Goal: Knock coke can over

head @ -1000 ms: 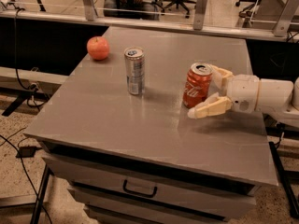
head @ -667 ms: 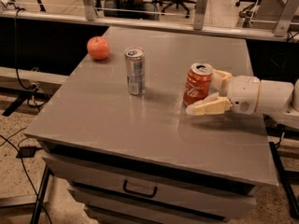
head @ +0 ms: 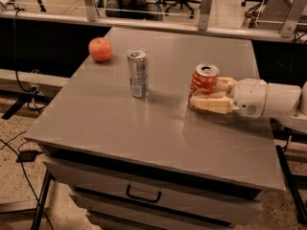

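The coke can (head: 203, 82), red-orange with a silver top, stands on the grey table (head: 144, 123) right of centre, leaning slightly to the right. My gripper (head: 205, 93) reaches in from the right on a white arm (head: 268, 98). Its two cream fingers lie on either side of the can's lower half. The near finger (head: 211, 104) presses against the can's front, and the far finger (head: 224, 84) shows behind it. The gripper is closing on the can.
A taller, slim silver-blue can (head: 137, 73) stands upright left of the coke can. A red apple (head: 100, 49) lies at the far left of the table. A drawer with a handle (head: 143, 194) is below the front edge. Railings and chairs stand behind.
The near finger has drawn in against the coke can. The can and the arm have barely shifted. The silver can and the apple have not moved.
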Robot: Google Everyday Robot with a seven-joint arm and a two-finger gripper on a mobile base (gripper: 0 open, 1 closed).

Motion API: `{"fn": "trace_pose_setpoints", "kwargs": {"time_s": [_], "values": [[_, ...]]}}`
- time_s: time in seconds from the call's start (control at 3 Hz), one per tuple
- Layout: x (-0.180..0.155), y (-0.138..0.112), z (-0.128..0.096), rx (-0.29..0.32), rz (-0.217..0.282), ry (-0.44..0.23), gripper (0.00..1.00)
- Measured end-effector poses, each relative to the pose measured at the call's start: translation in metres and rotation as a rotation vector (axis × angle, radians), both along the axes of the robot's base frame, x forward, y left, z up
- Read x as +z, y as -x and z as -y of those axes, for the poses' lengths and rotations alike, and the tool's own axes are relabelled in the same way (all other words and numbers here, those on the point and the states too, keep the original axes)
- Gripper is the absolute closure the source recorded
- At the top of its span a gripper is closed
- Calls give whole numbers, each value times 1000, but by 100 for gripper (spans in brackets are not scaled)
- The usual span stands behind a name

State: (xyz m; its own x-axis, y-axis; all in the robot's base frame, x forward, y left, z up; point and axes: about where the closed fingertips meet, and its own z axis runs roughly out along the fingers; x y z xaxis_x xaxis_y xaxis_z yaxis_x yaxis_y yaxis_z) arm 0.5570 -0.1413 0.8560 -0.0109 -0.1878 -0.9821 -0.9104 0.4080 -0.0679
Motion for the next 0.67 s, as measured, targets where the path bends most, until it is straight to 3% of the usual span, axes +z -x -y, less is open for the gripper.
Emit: {"fn": "trace_pose_setpoints", "kwargs": {"time_s": [0.33, 0.67], "values": [[1, 1, 0, 11, -6, 1, 83], [8, 2, 2, 13, -23, 70, 100]]}}
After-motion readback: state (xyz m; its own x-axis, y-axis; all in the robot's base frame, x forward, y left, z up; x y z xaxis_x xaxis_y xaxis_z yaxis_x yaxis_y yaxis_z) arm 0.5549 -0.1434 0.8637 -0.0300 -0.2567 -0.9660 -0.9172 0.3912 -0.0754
